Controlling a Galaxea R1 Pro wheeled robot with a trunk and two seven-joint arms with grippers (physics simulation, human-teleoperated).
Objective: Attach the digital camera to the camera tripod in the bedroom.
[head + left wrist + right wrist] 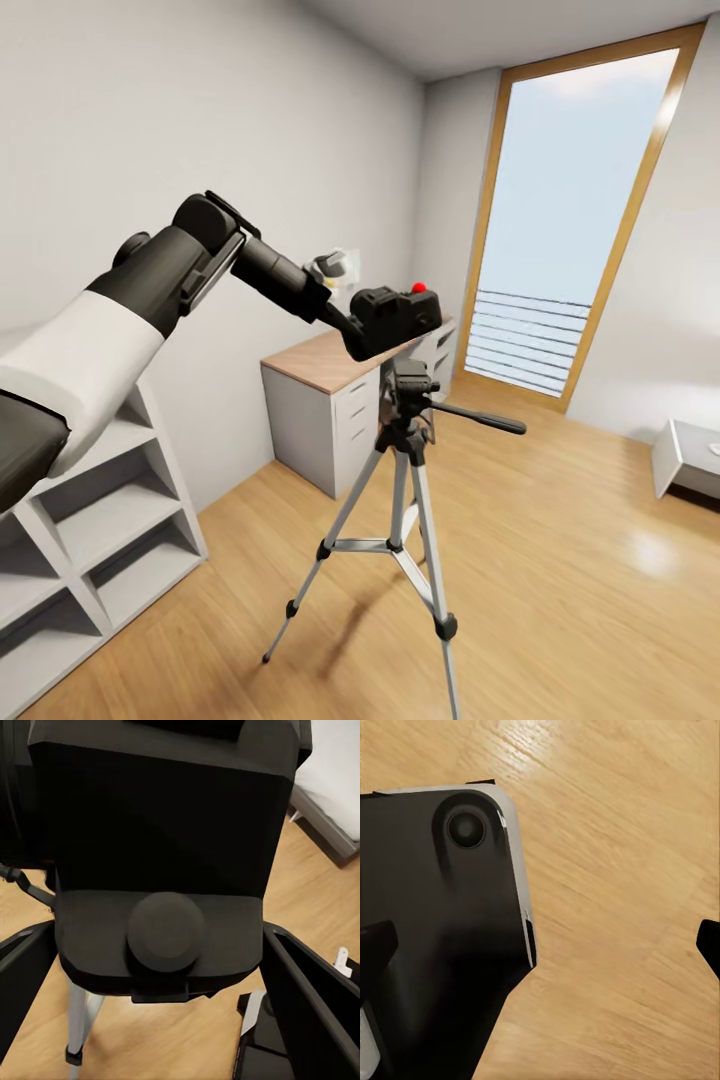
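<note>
Head view, left to right. My left arm reaches out from the white cube shelf [95,540] toward mid-room; my left gripper [352,335] is pinching the digital camera [400,315], fingers flanking its body in the left wrist view. The camera hangs just above the head of the camera tripod [405,400], which stands on the bedroom's plank floor before the desk [330,365]. Judged progress: carrying done; lowering and seating remain, and contact cannot be confirmed. The camera's long axis lies roughly level, red button up; its lens direction is unclear. My right gripper [540,937] is spread over bare floor.
</note>
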